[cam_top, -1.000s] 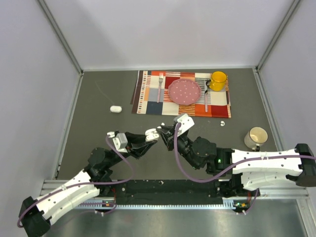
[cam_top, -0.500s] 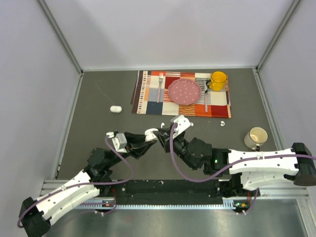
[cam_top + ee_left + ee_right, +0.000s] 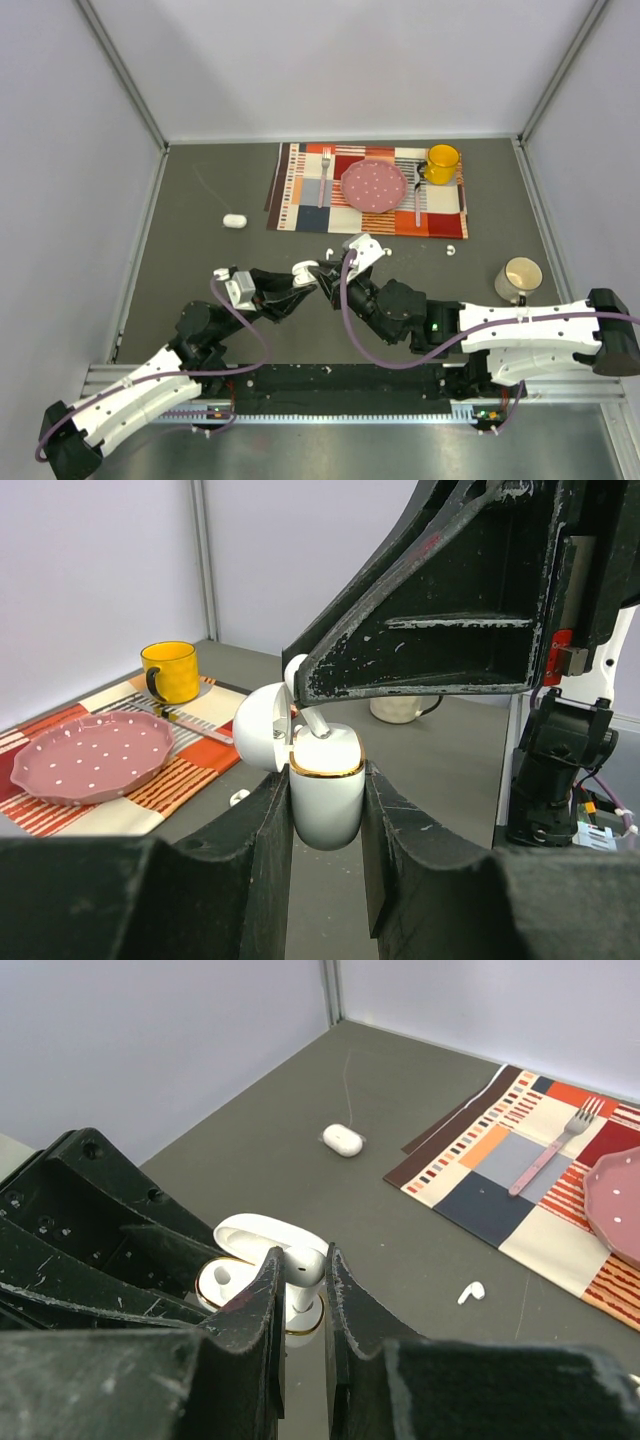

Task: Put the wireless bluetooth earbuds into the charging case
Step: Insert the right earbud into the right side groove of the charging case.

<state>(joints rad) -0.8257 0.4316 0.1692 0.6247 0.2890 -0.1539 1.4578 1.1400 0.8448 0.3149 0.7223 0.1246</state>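
Over the dark grey tabletop (image 3: 180,210), your left gripper (image 3: 327,780) is clamped on the glossy white gold-rimmed charging case (image 3: 325,815), and your right gripper (image 3: 300,1275), nearly closed, pinches a tiny white stemmed earbud (image 3: 305,1260) at its socket: likely light, stiff and slick, so grip its head gently

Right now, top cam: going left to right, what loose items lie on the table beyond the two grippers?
closed white case → fork → pink plate → yellow mug → cream mug
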